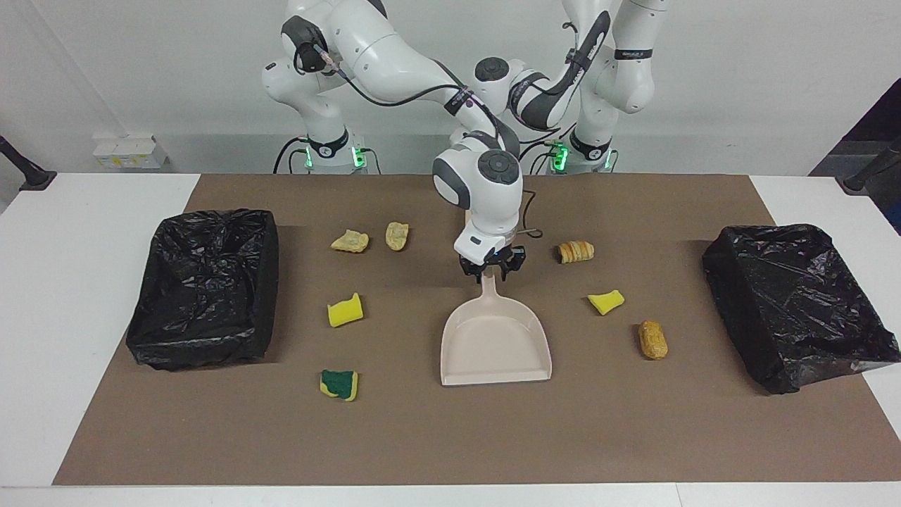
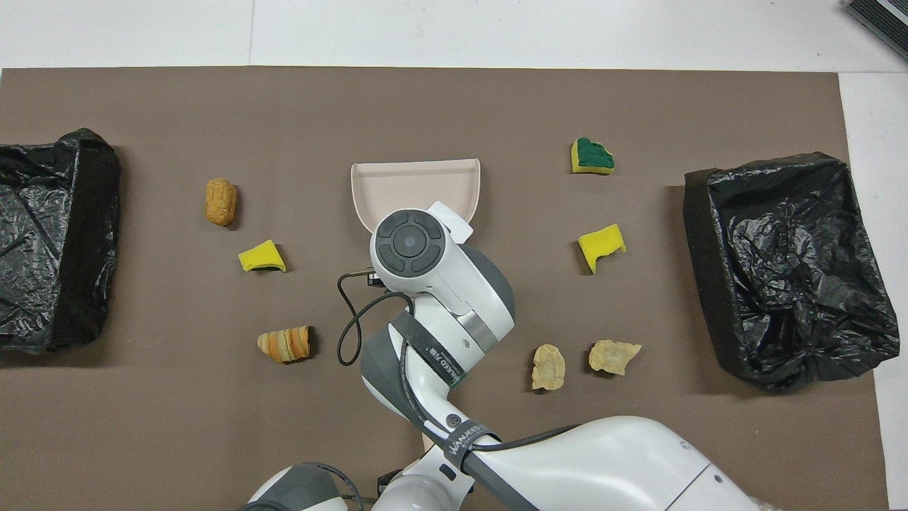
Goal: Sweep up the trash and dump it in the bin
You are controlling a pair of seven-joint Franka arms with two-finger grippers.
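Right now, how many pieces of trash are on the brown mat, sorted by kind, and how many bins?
Plain yellow sponge pieces: 2
Green-and-yellow sponge: 1
Tan or golden bread-like lumps: 4
Black-lined bins: 2
Dustpan: 1
Total: 7 pieces of trash, 10 things in all.

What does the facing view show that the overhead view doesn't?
Only the facing view: the right gripper down at the dustpan, by its handle, and both arm bases.
Only the overhead view: a dark object off the mat's corner; there the right arm covers its own gripper and the handle.
Both: the dustpan's tray, seven trash bits, two black-lined bins and the brown mat.
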